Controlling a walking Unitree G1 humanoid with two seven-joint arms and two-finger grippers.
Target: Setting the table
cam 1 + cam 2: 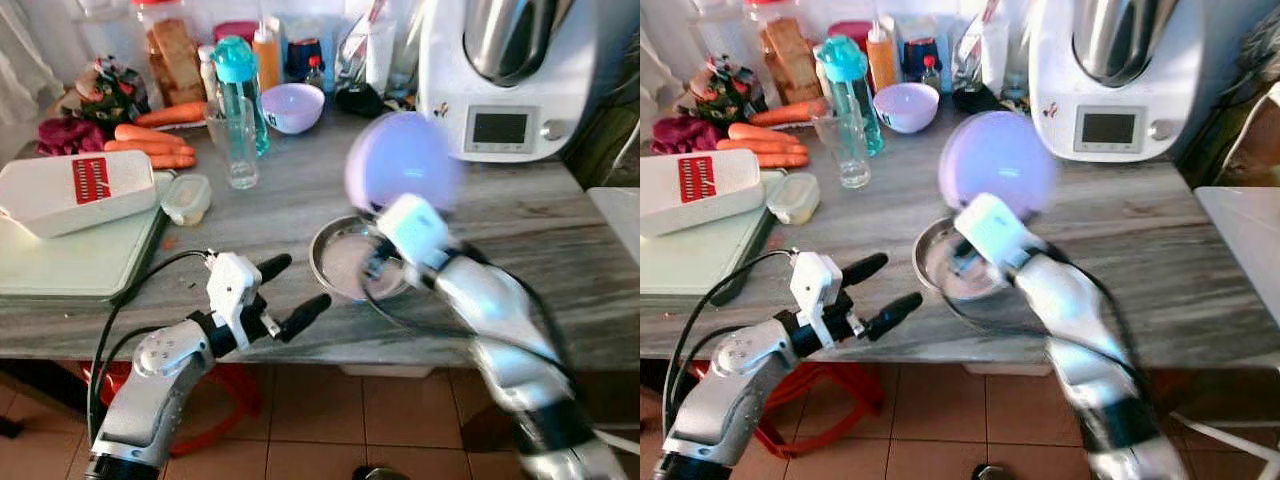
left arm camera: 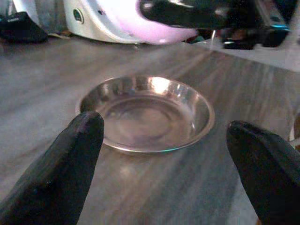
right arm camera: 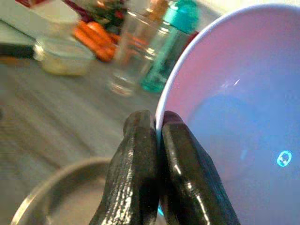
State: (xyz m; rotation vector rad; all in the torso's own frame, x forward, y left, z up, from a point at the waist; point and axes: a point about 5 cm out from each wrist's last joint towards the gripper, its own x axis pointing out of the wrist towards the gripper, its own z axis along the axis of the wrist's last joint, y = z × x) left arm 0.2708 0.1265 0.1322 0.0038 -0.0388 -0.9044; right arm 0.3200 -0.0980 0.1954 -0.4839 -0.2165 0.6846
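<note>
My right gripper is shut on the rim of a lilac bowl, pinching the edge between both fingers. The bowl hangs tilted and blurred above a round steel plate that lies near the front of the grey stone counter. My left gripper stands open at the counter's front edge, just left of the plate and pointing at it. In the left wrist view the steel plate lies between and beyond the two spread fingers, with nothing held.
A second lilac bowl, a drinking glass, a teal bottle and carrots stand at the back left. A white grater box rests on a green board. A white kitchen machine fills the back right.
</note>
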